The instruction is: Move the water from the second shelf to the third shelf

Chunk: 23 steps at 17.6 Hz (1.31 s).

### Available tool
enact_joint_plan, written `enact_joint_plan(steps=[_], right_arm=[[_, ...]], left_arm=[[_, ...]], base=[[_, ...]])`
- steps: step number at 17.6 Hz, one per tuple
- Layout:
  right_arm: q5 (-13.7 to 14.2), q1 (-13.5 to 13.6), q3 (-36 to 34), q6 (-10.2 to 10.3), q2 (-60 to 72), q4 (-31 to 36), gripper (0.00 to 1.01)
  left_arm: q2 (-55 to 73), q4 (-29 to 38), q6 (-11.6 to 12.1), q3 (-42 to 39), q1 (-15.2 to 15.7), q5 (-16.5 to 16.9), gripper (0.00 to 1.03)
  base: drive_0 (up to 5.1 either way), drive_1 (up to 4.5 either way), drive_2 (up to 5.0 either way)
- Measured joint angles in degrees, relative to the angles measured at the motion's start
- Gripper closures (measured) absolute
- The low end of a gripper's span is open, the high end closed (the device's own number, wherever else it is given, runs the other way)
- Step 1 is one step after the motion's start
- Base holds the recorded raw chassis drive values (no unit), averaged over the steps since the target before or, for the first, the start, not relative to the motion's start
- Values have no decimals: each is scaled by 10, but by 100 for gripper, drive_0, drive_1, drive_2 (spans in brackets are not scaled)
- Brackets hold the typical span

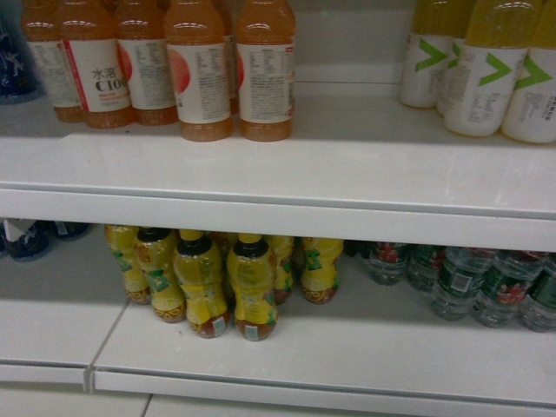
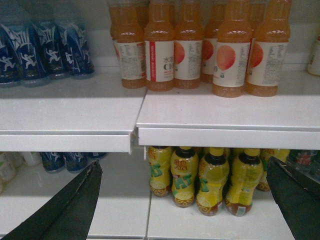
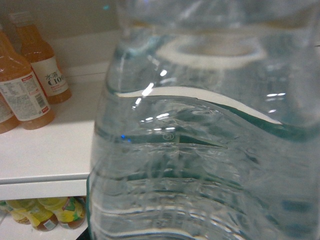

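two white shop shelves fill the head view: the upper shelf [image 1: 347, 174] carries orange drink bottles [image 1: 234, 69] at upper left and yellow bottles with green arrow labels [image 1: 486, 78] at upper right, while the lower shelf [image 1: 347, 347] holds yellow-labelled tea bottles [image 1: 226, 287] in the middle and a row of green-labelled water bottles [image 1: 469, 278] at the right edge. neither arm shows in this view. the left wrist view adds what the head view barely catches: blue-labelled bottles [image 2: 45, 45] at upper left, and a seam where two shelf boards meet at slightly different heights. the left gripper [image 2: 185, 200] shows there as two dark fingers [image 2: 75, 200] at the lower corners, spread wide with nothing between them. the right wrist view is nearly filled by the water [image 3: 200, 150], a clear ribbed bottle pressed close to the lens, with the orange bottles at upper left and the tea bottles at lower left beyond it. the right gripper's fingers are not visible there, so i cannot tell how they stand or whether they hold the bottle.
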Motion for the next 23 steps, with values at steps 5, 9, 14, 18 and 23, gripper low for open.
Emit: enact_joint_plan(steps=[5,9,14,18,23], right_arm=[[0,0,0,0,0,0,58],[0,0,0,0,0,-2,58],[0,0,0,0,0,-2,58],[0,0,0,0,-1,-2,58],[0,0,0,0,0,-2,58]], left_arm=[[0,0,0,0,0,0,5],[0,0,0,0,0,0,5],[0,0,0,0,0,0,5],[0,0,0,0,0,0,5],[0,0,0,0,0,0,5]], base=[[-443,216,216],[-441,218,218],[-444,215,215],[-451,209,209],[-458,206,206]])
